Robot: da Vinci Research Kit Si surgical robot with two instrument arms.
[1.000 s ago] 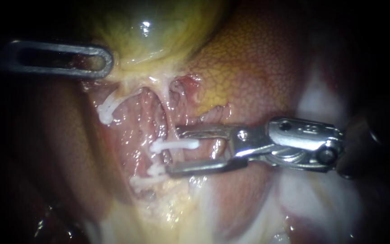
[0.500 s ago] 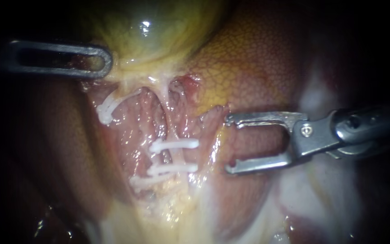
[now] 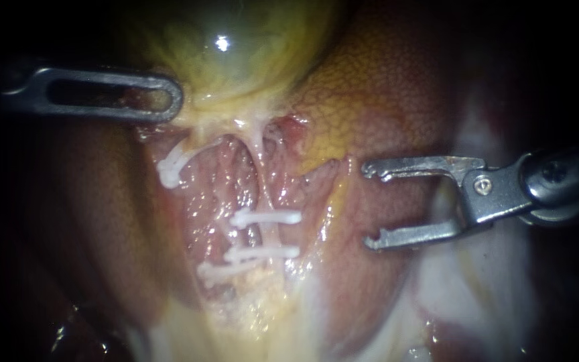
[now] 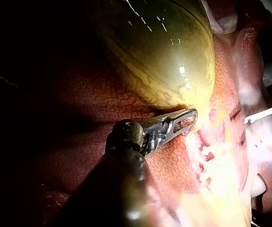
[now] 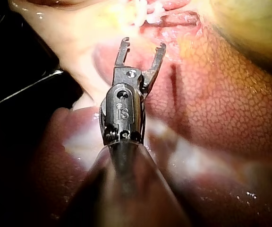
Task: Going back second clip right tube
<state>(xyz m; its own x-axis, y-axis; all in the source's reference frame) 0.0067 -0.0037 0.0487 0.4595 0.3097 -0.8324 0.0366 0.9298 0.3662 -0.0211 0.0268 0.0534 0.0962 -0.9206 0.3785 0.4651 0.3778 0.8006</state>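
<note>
The right tube (image 3: 261,167) runs down from the gallbladder (image 3: 236,53) neck. Two white clips cross it, the upper clip (image 3: 266,217) and the lower clip (image 3: 263,253). Another clip (image 3: 219,271) lies lower left, and one more clip (image 3: 169,167) sits on the left tube. My right instrument (image 3: 366,204) hangs right of the clips, clear of the tube, with its jaws open and empty; the right wrist view shows the same instrument (image 5: 143,45). My left instrument (image 3: 174,100) is shut on tissue at the gallbladder neck, also in its wrist view (image 4: 192,113).
Mottled red-brown liver (image 3: 383,87) lies behind and to the right of the dissected bed. Pale whitish tissue (image 3: 464,281) sits under my right instrument's shaft. Yellow fatty tissue (image 3: 263,315) lies below the clips.
My right instrument's jaws, which straddled the right tube, have pulled back to the right, open and empty. The lower clip now shows on the tube. My left instrument, the gallbladder neck and the clips have shifted slightly right.
</note>
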